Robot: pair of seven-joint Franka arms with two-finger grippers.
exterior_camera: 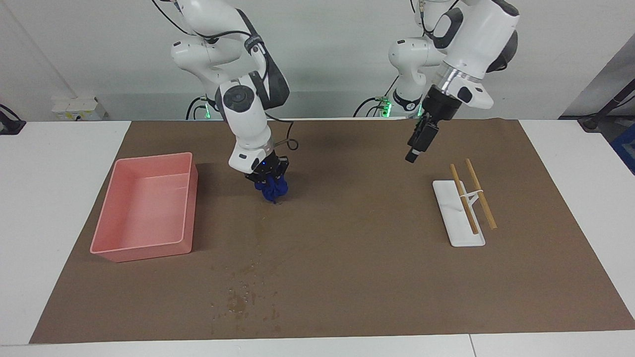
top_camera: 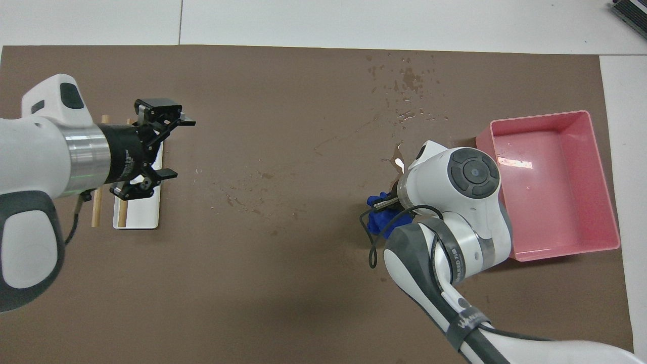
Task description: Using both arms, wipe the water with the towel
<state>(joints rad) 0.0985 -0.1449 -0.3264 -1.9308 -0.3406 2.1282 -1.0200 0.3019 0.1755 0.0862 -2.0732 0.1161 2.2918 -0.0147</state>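
My right gripper (exterior_camera: 270,179) is shut on a bunched blue towel (exterior_camera: 272,191) and holds it low at the brown mat (exterior_camera: 357,248), beside the pink tray. In the overhead view the towel (top_camera: 380,221) peeks out from under the right wrist, which hides the fingers. The water (exterior_camera: 242,300) is a patch of droplets and dark specks on the mat, farther from the robots than the towel; it also shows in the overhead view (top_camera: 408,81). Faint wet streaks (top_camera: 252,177) cross the mat's middle. My left gripper (top_camera: 177,148) is open and empty, raised over the mat beside the white rack; it also shows in the facing view (exterior_camera: 415,148).
A pink tray (exterior_camera: 149,247) stands on the mat toward the right arm's end, also in the overhead view (top_camera: 556,251). A white rack (exterior_camera: 459,223) with two wooden sticks (exterior_camera: 480,194) lies toward the left arm's end.
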